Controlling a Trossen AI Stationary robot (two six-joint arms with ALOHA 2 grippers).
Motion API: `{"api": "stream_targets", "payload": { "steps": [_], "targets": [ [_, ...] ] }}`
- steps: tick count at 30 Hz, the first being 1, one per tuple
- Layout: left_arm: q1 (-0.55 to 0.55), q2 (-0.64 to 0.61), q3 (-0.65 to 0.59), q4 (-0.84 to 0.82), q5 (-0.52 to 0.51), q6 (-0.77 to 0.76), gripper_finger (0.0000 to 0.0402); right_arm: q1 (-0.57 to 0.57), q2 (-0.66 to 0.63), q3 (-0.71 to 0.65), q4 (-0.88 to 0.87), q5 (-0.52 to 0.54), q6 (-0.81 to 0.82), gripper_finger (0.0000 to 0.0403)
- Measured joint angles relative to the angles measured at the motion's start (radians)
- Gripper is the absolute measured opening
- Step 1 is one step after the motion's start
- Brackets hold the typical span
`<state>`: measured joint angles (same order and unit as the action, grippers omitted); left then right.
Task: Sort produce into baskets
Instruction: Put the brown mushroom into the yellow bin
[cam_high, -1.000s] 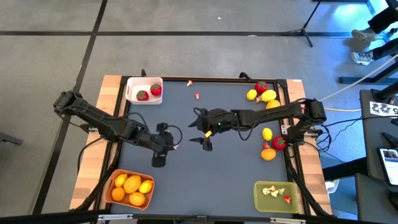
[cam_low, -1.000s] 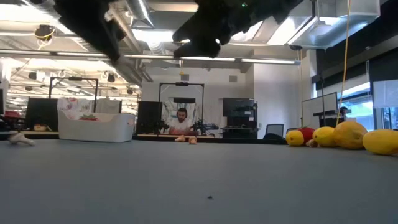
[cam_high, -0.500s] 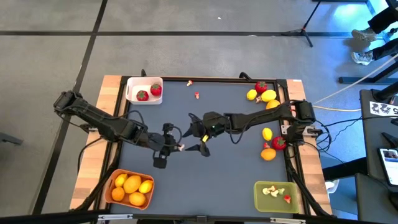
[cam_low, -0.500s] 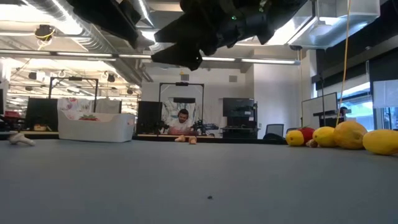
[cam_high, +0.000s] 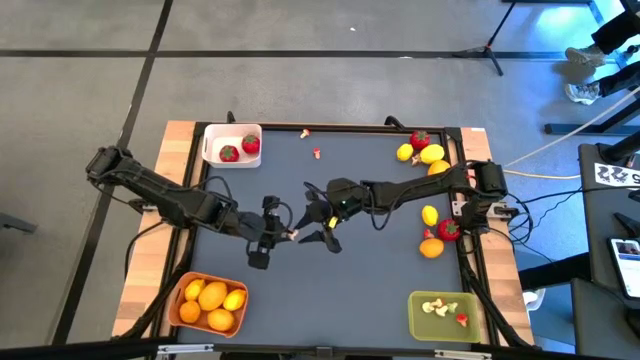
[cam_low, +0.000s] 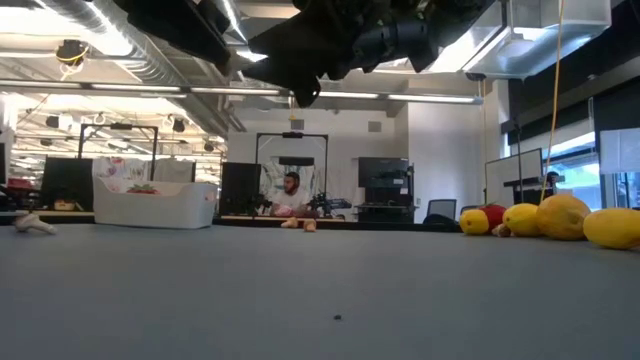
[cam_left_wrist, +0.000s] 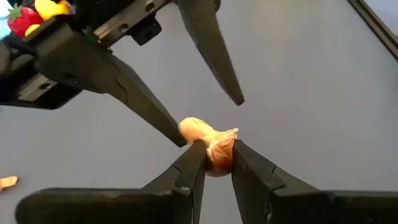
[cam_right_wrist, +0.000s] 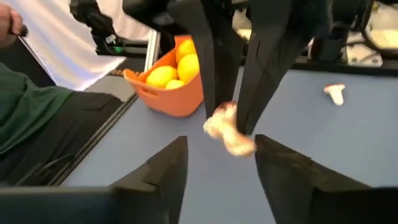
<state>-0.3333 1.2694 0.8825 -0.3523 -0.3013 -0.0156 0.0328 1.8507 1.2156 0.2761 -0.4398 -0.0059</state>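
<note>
Grippers meet at mid-table, and we record the scene starting from that point. The left gripper (cam_left_wrist: 214, 163) is closed on a small pale piece of produce (cam_left_wrist: 208, 143); its 2 fingers clamp the piece at the tips, and the piece is held above the dark table surface (cam_high: 370, 270). In the high view the same left gripper (cam_high: 284, 236) sits just left of centre, with the pale piece showing at its tip. The right gripper (cam_high: 322, 222) faces it from the right, with its 2 fingers about half open and closing. In the left wrist view, 1 finger tip of the right gripper touches the pale piece and the other finger stands apart above it. We see the same in the right wrist view: the right gripper (cam_right_wrist: 217, 163) is about half open, with the pale piece (cam_right_wrist: 227, 130) ahead of its fingers.

Nearest the camera side, the orange basket (cam_high: 190, 318) holds several yellow and orange fruits, and the olive-green basket (cam_high: 418, 324) holds a few pale and red bits. Right of the grippers, a lemon (cam_high: 429, 215), a strawberry (cam_high: 448, 230) and an orange citrus (cam_high: 431, 248) lie loose near the table edge.

At the far side, the white basket (cam_high: 213, 133) holds 2 strawberries. 2 tiny bits (cam_high: 316, 153) lie beside it on the table, and a cluster of lemons and a strawberry (cam_high: 420, 140) occupies the far right corner.
</note>
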Motion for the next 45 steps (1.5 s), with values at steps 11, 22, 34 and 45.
{"api": "stream_targets", "payload": {
  "steps": [11, 22, 34, 45],
  "targets": [
    [0.006, 0.0, 0.0, -0.005, 0.004, -0.001, 0.0068, -0.001, 0.017, 0.0, 0.024, 0.009, 0.0, 0.0109],
    [0.005, 0.001, 0.0, -0.001, 0.005, -0.004, 0.0068, -0.001, 0.037, 0.002, 0.048, 0.002, -0.022, 0.0036],
    [0.013, 0.0, 0.0, 0.005, 0.008, -0.161, 0.0088, 0.0, 0.037, 0.0, 0.055, 0.009, -0.026, 0.0016],
    [0.008, 0.001, 0.0, -0.022, 0.006, -0.297, 0.0197, 0.001, -0.005, 0.0, -0.006, 0.045, -0.059, 0.0018]
  ]
}}
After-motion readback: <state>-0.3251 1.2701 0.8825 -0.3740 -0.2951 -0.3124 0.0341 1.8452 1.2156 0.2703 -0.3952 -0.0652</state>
